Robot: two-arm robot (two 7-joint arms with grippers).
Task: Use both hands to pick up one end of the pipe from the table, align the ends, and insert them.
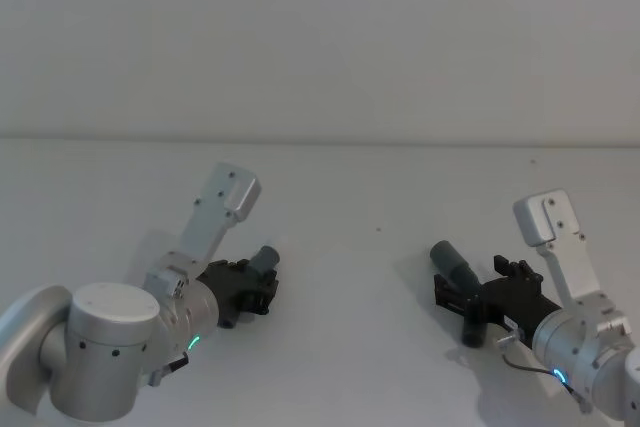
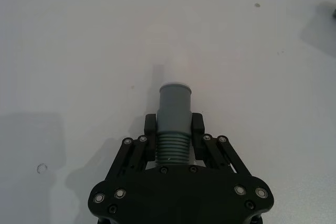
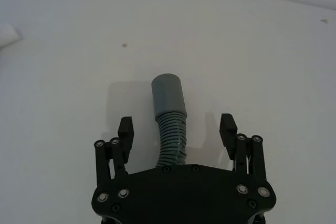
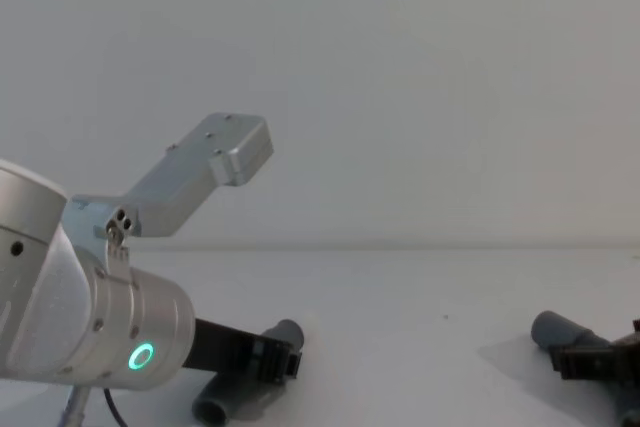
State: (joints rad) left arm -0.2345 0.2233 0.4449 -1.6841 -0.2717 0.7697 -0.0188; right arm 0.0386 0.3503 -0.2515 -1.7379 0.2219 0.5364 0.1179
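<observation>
Two dark-grey pipe pieces lie on the white table [image 1: 380, 197]. My left gripper [image 2: 174, 124] is shut on the left pipe piece [image 2: 175, 106] at its ribbed neck, and the smooth collar with a pale rim points away from the wrist. In the chest view this left pipe piece [image 4: 285, 333] bends down to a second end near the table. My right gripper [image 3: 177, 128] is open around the right pipe piece [image 3: 168, 95]. Its fingers [image 3: 126, 129] stand well apart from the ribbed tube on both sides. From the head, the left gripper [image 1: 255, 282] is low left and the right gripper [image 1: 478, 292] low right.
A bare stretch of table separates the two arms. Its far edge [image 1: 320, 140] meets a plain wall. A silver bracket [image 1: 228, 197] rises over the left wrist, and another silver bracket [image 1: 552, 222] stands over the right one.
</observation>
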